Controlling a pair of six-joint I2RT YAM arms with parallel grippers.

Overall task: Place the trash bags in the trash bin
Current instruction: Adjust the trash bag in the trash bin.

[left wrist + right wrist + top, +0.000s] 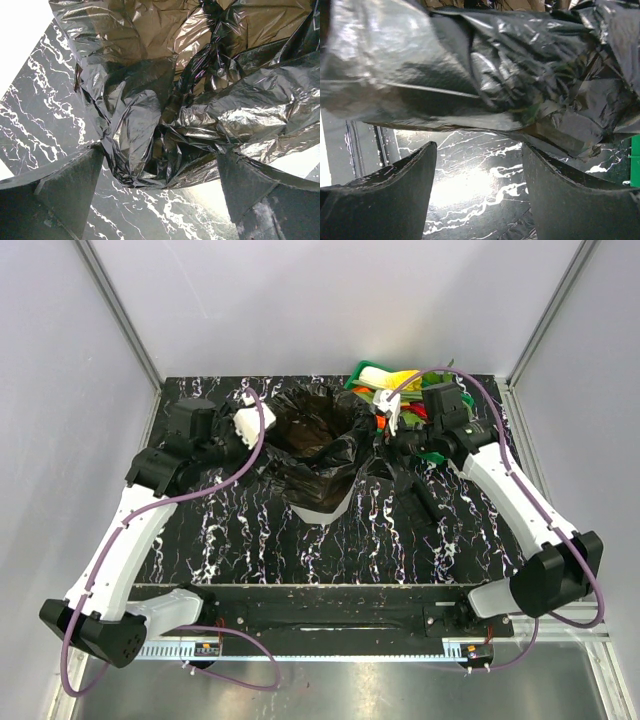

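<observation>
A large crinkled black trash bag is draped over the mouth of the trash bin, whose white lower wall shows beneath the film. My left gripper is at the bag's left side. In the left wrist view it stands wide open, and the bunched black film hangs just ahead of its fingertips without being pinched. My right gripper is at the bag's right side. In the right wrist view it is open, the film stretches above its tips, and only tabletop shows between the fingers.
A green tray of coloured vegetables stands at the back right, just behind my right wrist; its edge shows at the right of the right wrist view. The black marbled tabletop lies around the bin. Grey walls enclose the table.
</observation>
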